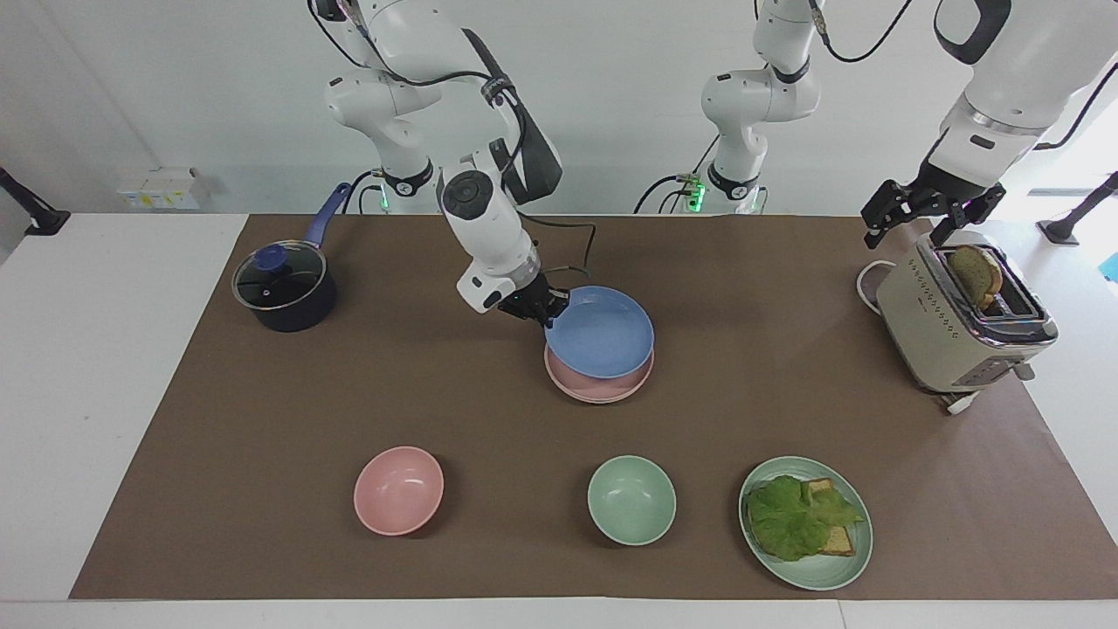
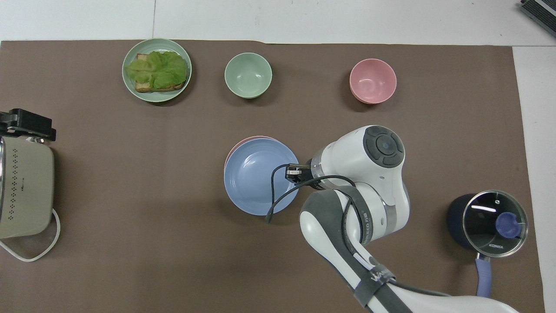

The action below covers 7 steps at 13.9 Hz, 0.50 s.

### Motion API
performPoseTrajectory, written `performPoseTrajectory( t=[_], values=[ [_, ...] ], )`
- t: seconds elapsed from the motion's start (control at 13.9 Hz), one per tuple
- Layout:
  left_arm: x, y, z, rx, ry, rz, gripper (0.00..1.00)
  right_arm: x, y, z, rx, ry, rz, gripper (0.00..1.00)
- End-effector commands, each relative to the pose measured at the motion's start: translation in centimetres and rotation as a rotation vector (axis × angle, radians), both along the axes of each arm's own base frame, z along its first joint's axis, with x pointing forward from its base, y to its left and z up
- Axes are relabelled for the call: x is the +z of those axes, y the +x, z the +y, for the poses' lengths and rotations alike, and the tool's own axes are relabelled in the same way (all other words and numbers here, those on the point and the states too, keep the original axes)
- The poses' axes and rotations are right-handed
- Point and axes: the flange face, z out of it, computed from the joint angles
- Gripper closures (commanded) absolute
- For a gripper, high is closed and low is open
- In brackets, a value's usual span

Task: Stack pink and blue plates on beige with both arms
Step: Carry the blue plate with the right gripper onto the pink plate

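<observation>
Step in hand: setting the blue plate (image 1: 601,334) onto the stack. The right pincer (image 1: 540,307) is clamped on the plate's rim, on the side toward the right arm's end of the surface (image 1: 262,393).

Blue plate sits over the pink plate (image 1: 599,389), mid-surface, well away from every edge. It is face up, tipped slightly, the gripped side a little higher. Being round, it has no long axis to note. Only a pink crescent shows around it in either view. A thin paler edge under the pink one may be the beige plate; cannot confirm.

Left pincer (image 1: 907,212): fingers apart, holding nothing, waiting over the toaster (image 1: 956,323) at the left arm's end.

Judgement: last placement nearly done. Next move calls for levelling the blue plate, lowering until it seats concentric, then releasing and withdrawing sideways without dragging the rim.

Risk: off-centre release could leave the plate skewed.
</observation>
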Motion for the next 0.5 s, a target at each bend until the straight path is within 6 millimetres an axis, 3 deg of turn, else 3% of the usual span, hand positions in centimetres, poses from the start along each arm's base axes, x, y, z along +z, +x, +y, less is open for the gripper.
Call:
performPoseTrajectory(
  t=[0.0, 0.43],
  values=[
    [0.4, -0.6, 0.2, -0.004, 0.003, 0.006, 0.00, -0.6, 0.1, 0.1, -0.007, 0.015, -0.002, 1.00],
    [0.3, -0.5, 0.2, -0.004, 0.003, 0.007, 0.00, -1.8, 0.4, 0.1, -0.013, 0.012, -0.011, 1.00]
  ],
)
